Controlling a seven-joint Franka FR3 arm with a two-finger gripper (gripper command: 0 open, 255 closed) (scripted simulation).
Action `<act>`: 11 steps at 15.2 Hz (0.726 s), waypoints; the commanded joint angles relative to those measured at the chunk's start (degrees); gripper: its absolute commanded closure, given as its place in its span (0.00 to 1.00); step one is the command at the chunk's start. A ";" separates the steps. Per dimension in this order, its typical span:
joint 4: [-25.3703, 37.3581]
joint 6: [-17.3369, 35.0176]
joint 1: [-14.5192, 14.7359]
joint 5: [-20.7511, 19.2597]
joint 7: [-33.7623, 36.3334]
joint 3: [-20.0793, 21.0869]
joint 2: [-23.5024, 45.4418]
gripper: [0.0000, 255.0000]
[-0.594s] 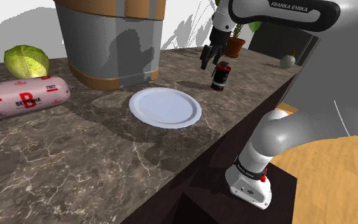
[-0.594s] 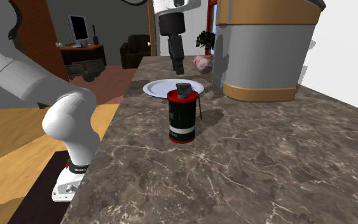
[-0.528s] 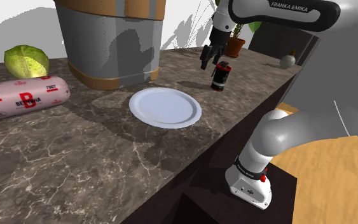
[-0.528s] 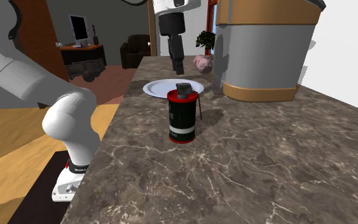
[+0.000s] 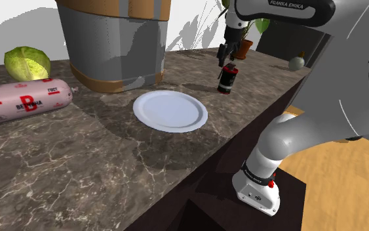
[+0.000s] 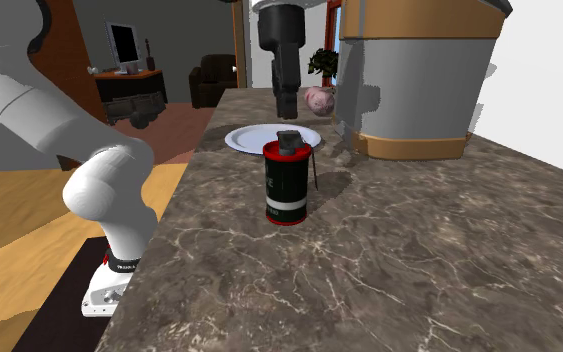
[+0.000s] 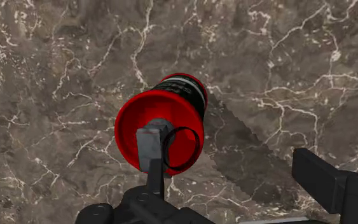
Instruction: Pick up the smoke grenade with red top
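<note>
Hand [image 5: 229, 55] now directly above smoke grenade [image 5: 226, 79]

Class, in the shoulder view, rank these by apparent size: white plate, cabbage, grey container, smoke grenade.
1. grey container
2. white plate
3. cabbage
4. smoke grenade, though it stands far from the camera, so its true size is unsure.

- The shoulder view looks down from beside the robot's base [image 5: 258, 190], along the marble counter [image 5: 78, 164]; the grenade [image 5: 226, 77] stands far off.
- The second exterior view sits low, close to the grenade, on its opposite side, facing back.
- The wrist view looks straight down, close above the grenade.
- Both outer views share the grenade, the white plate [image 5: 170, 110] near it and the grey drum [image 5: 114, 39].
</note>
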 commanded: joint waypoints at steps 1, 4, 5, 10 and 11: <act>2.74 -1.50 -1.09 -2.57 -2.17 -1.12 2.07 0.00; 3.07 -1.41 -1.67 -3.96 -3.06 -1.73 2.89 0.00; 2.15 -0.72 -1.68 -4.02 -2.87 -1.80 2.68 0.00; -2.81 3.15 -1.74 -4.41 -1.81 -2.20 1.72 0.00; -2.82 3.15 -1.74 -4.41 -1.81 -2.20 1.71 0.00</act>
